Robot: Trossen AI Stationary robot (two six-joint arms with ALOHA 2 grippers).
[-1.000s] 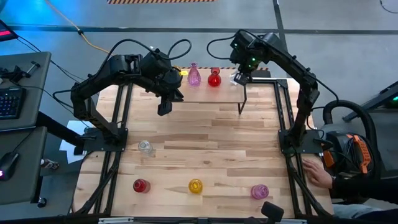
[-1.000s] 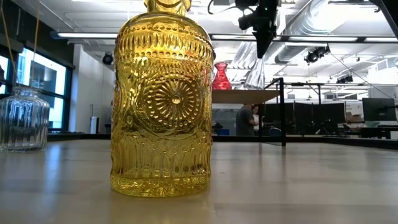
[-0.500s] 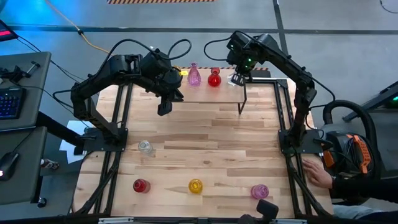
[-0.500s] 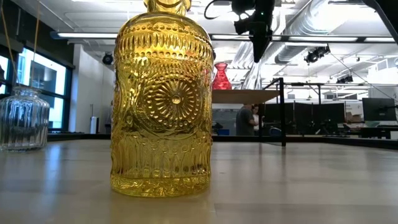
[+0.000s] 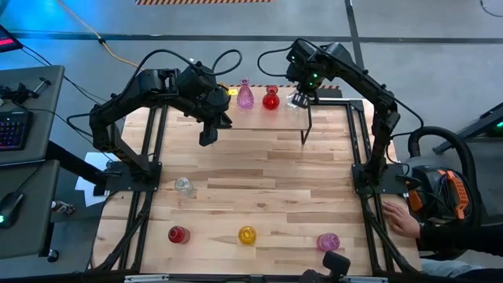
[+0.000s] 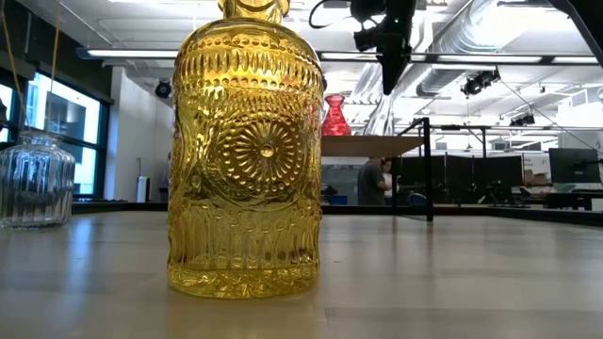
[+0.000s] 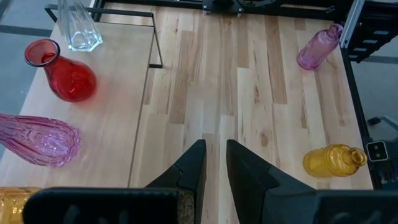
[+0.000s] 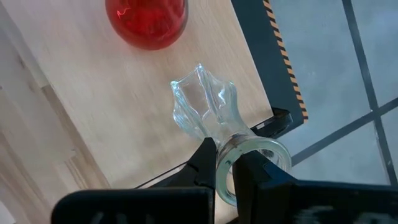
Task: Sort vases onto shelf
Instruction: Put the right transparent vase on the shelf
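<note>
Gripping a clear vase (image 8: 208, 115) near the shelf (image 5: 259, 118) edge, right claw (image 8: 225, 163) pinches its neck.

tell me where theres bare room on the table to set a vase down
The widest free patch is mid-table, between the shelf in back and the front row: clear vase, red vase, yellow vase, pink vase. The shelf is crowded: pink, red and yellow vases sit there, and the right gripper holds a clear vase over its end.
</note>
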